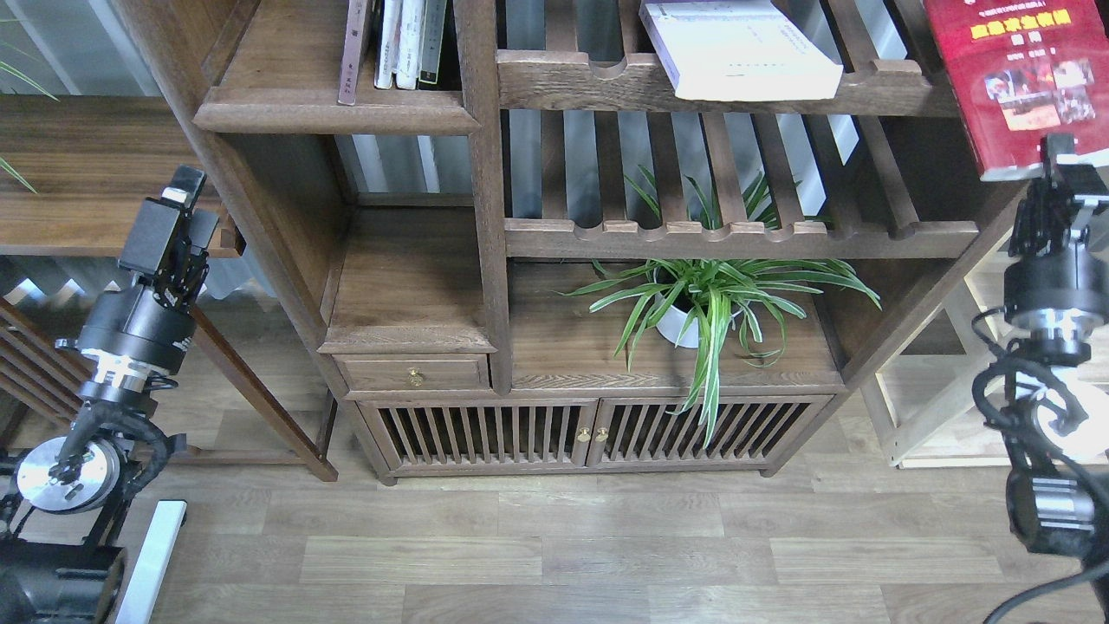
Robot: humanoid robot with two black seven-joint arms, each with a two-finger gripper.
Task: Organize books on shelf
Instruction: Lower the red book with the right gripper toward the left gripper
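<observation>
Red cover (1014,78) hangs at the far right, pinched at its bottom edge by my right gripper (1059,156), clear of the slatted shelf (728,82) where the white-lavender paperback (736,48) lies flat. My left gripper (165,238) idles low by the side bench (78,173); I cannot tell if it is open. The walnut shelf (333,108) sits well to the left, with thin books (403,43) standing on it. My worry: such a narrow edge grip lets the heavy book pivot or slip, or clip the upright post (481,173) crossing over.

Red book (1014,78) in right claw (1064,160), beside slatted shelves (736,234)
</observation>
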